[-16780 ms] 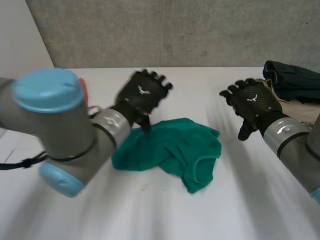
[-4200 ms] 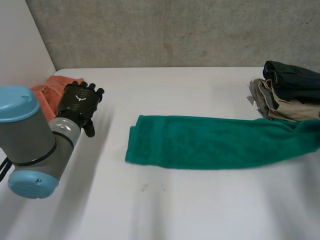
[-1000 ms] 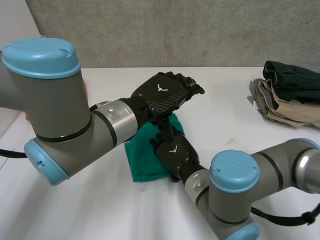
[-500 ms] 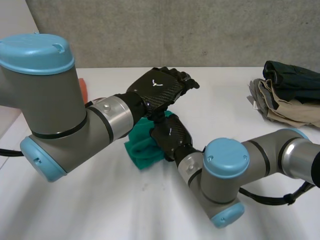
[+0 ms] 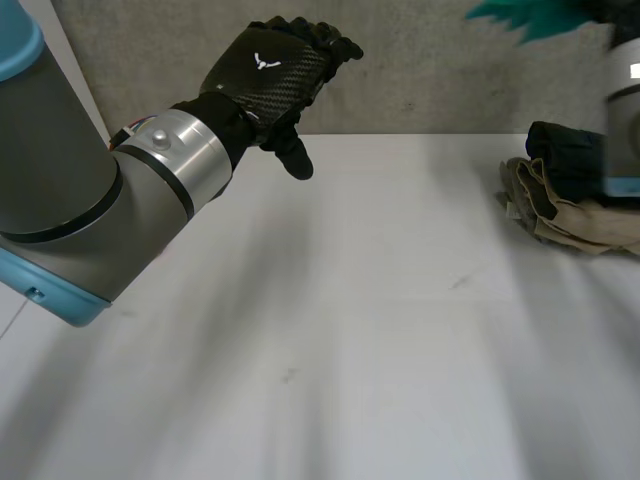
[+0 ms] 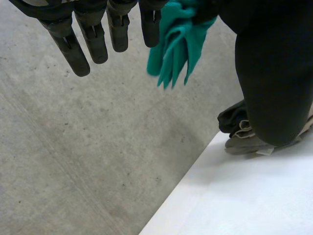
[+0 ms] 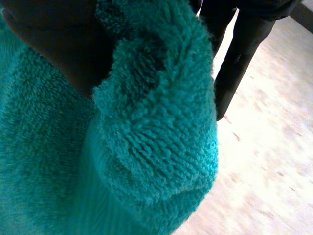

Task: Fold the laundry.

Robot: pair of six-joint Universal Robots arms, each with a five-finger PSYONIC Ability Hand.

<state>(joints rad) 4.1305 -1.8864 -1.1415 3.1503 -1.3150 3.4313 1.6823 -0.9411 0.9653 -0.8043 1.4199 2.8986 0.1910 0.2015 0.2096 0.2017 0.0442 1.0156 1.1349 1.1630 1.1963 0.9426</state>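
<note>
Head view: one teal towel (image 5: 510,15), one clothes stack (image 5: 575,190), one left hand (image 5: 265,70).

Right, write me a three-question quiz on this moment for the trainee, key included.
1. Pick one. The left hand is: A) open and raised off the table; B) curled into a fist; C) lying flat on the table.
2. True or false: the green towel lies spread out on the table.
3. Short answer: which hand grips the green towel?

Key
1. A.
2. False: it hangs bunched in the air.
3. The right hand, its thumb pressed into the cloth.
</note>
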